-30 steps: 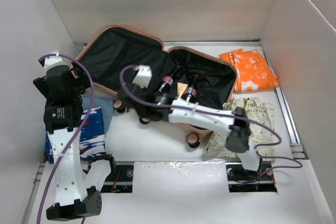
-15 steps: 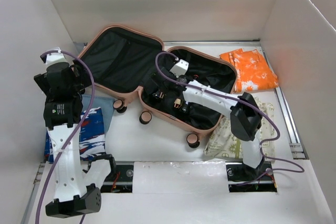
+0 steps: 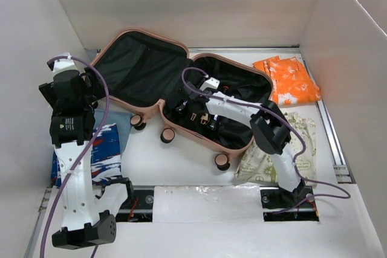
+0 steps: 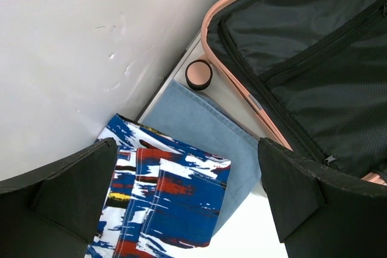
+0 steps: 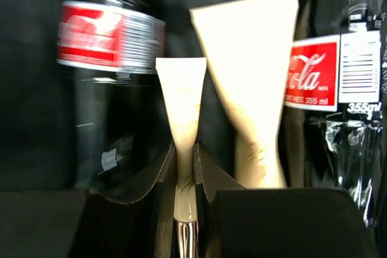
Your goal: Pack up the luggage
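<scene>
R gripper (image 5: 184, 152) pinching small cream tube (image 5: 181, 98) inside the luggage (image 3: 130, 67). IMO lay it flat, big tube (image 5: 254, 83) at its 3 o'clock, before letting go. L gripper (image 4: 184, 179) spread wide, empty.

The right arm (image 3: 236, 108) has swung rightward, from over the hinge of the luggage (image 3: 136, 67) into its right half. Its elbow (image 3: 269, 132) has drawn away from the near edge, toward the case. The right gripper (image 5: 183, 149), which a second ago hung left of the two cola bottles (image 5: 329, 77), is now low between them, pinched on a slim cream tube (image 5: 181, 89) (the larger tube (image 5: 254, 58) beside it was lying there already). From above, the arm now covers most of the bottles, which showed plainly before.
</scene>
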Tool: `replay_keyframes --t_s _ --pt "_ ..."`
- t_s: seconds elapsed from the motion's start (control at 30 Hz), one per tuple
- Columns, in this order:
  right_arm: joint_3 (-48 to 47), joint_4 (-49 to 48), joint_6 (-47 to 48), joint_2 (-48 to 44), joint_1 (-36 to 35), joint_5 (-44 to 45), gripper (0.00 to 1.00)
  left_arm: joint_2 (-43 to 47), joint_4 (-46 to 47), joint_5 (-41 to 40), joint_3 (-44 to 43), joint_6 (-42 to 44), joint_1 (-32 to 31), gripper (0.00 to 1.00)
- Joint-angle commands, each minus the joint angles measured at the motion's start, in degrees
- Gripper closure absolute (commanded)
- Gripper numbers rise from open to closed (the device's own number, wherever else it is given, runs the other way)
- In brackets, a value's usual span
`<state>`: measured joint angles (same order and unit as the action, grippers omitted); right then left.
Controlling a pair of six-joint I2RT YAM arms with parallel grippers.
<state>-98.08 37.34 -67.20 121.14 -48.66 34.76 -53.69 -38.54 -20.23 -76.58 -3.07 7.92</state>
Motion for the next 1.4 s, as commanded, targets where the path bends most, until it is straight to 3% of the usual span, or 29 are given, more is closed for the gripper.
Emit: replay_keyframes --t_s 0.0,0.03,0.13,0.4,0.57,0.77,0.97,1.1,1.17,1.2,1.23,1.37 --pt "-2.8 3.6 0.6 2.0 0.7 -1.4 1.00 0.3 1.2 -0.5 -1.7 0.7 -0.2 0.00" --pt "-2.8 4.1 0.6 2.0 0.7 -1.9 1.00 0.3 1.2 -0.5 -1.7 0.7 -0.2 0.00" --pt "-3.3 4.1 1.5 1.2 0.7 -1.9 0.83 0.3 1.7 -0.5 -1.7 0.7 -0.2 0.00" --pt "-2.8 -0.6 10.7 -5.4 -1.0 -0.8 0.25 0.3 1.7 1.6 -1.7 1.2 -0.2 0.00" --pt "-7.4 0.8 18.7 -10.0 -1.6 -0.9 0.13 -0.3 1.1 5.6 -4.0 1.9 -0.2 0.00" --pt "-14.9 6.5 32.8 -15.1 -2.1 -2.0 0.04 -1.4 1.8 23.2 -6.7 12.5 -0.2 0.00" --pt "-8.5 16.4 37.6 -30.0 3.7 -11.1 0.03 -5.3 1.0 31.2 -8.5 16.3 -10.4 0.00" --pt "3.1 20.9 37.1 -44.9 13.5 -16.3 0.01 -6.5 0.4 37.8 -9.1 17.7 -13.3 0.00" --pt "11.2 20.9 38.1 -54.0 29.9 -21.6 0.00 -7.0 2.2 38.4 -7.8 17.7 -14.9 0.00" --pt "13.8 20.9 39.1 -56.7 30.0 -22.6 0.00 -7.0 2.8 38.4 -7.8 17.7 -15.6 0.00" --pt "15.9 22.1 39.9 -58.9 37.6 -22.6 0.00 -7.0 2.8 38.4 -7.2 17.7 -16.3 0.00" --pt "23.6 25.3 46.7 -63.8 54.1 -25.7 0.00 -7.7 3.5 36.9 -7.2 18.2 -20.9 0.00"
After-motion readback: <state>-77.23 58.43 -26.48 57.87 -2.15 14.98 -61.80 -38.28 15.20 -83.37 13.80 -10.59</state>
